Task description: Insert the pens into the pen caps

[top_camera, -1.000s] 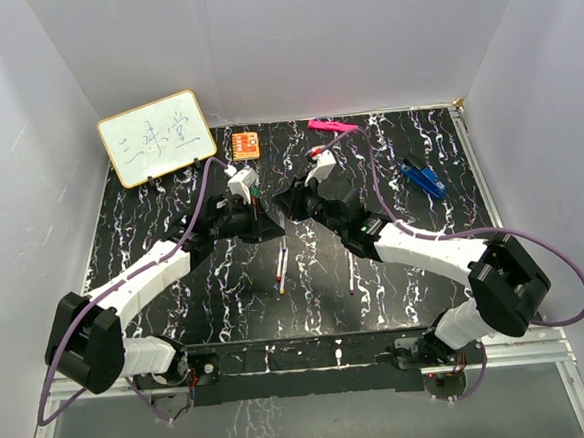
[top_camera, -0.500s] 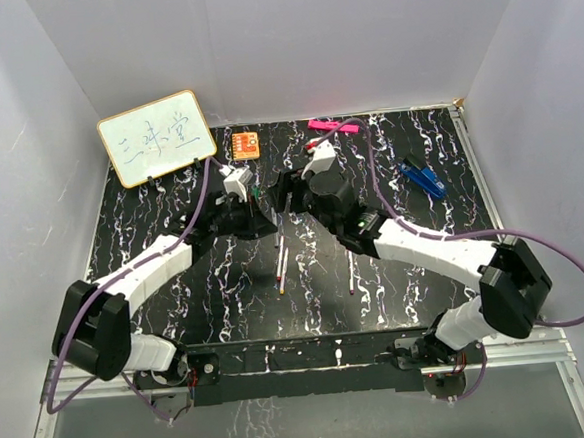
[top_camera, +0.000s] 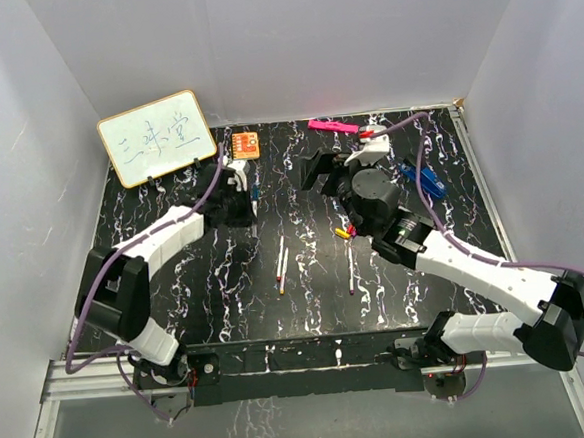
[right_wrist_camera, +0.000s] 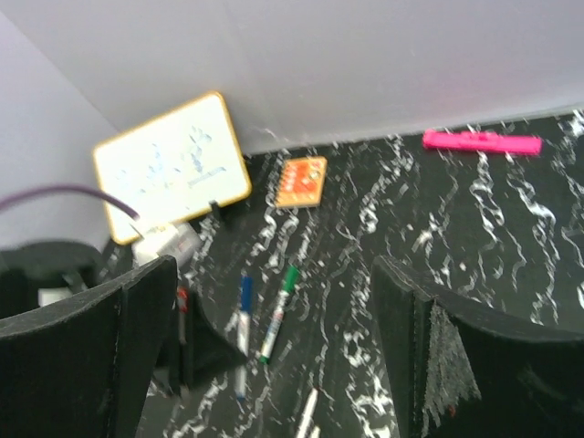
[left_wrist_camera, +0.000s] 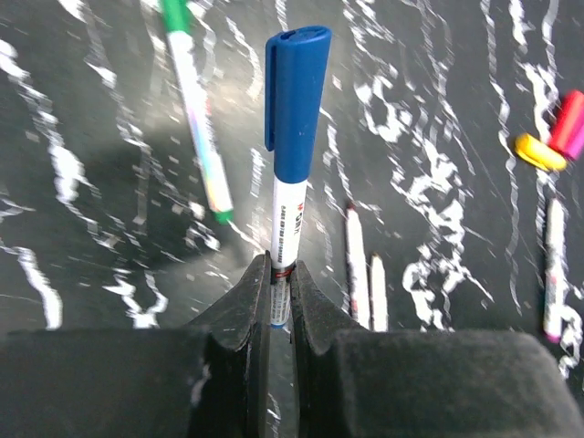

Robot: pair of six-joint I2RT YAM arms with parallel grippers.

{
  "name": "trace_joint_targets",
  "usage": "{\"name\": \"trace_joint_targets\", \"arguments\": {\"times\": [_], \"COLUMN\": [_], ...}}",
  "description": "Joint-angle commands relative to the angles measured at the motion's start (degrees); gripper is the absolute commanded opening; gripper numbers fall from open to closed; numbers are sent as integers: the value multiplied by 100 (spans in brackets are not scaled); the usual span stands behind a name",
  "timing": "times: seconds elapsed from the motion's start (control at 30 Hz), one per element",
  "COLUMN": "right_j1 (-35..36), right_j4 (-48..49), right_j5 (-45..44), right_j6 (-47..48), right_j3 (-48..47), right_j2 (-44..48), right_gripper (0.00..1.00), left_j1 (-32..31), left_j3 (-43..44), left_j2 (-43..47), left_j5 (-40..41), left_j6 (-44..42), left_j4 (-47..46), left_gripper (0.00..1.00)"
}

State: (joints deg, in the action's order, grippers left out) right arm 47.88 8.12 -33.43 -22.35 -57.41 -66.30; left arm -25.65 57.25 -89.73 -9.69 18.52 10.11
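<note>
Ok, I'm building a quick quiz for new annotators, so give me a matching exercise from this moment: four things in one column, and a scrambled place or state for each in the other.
Things
1. blue-capped pen
2. green-capped pen
3. yellow cap
4. right gripper

Places or states
A. jaws wide apart, nothing between them
B. loose on the table, beside a reddish cap
C. clamped in the left gripper
D. lying free on the table, alongside the clamped pen

Pairs: 1-C, 2-D, 3-B, 4-A.

Pen (left_wrist_camera: 294, 151) end sticking out past pincer (left_wrist_camera: 278, 266)
</note>
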Motion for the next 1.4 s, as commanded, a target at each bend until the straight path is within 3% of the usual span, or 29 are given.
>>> {"name": "trace_joint_targets", "arguments": {"times": [0.0, 0.13, 0.3, 1.1, 1.37], "right_j1": [2, 2, 0, -9, -7], "right_j4": [-698, -893, -1155, -1216, -1218], "right_j5": [-367, -442, -480, -204, -164], "right_j6": [-170, -323, -423, -542, -542], "right_j3": [97, 171, 136, 240, 246], "right_j2": [-97, -199, -341, -511, -616], "right_gripper": [87, 96, 98, 98, 98], "left_j1": [274, 508, 742, 872, 877], "left_j3": [624, 1102, 1411, 2210, 2176], "left_j2": [-363, -848, -1345, -2477, -2558], "left_j5": [948, 1235, 1247, 346, 180], "left_j6": [-471, -623, -711, -434, -356], "left_j4": [791, 1088, 1220, 1145, 1070], "left_gripper": [0, 0, 0, 0, 13]}}
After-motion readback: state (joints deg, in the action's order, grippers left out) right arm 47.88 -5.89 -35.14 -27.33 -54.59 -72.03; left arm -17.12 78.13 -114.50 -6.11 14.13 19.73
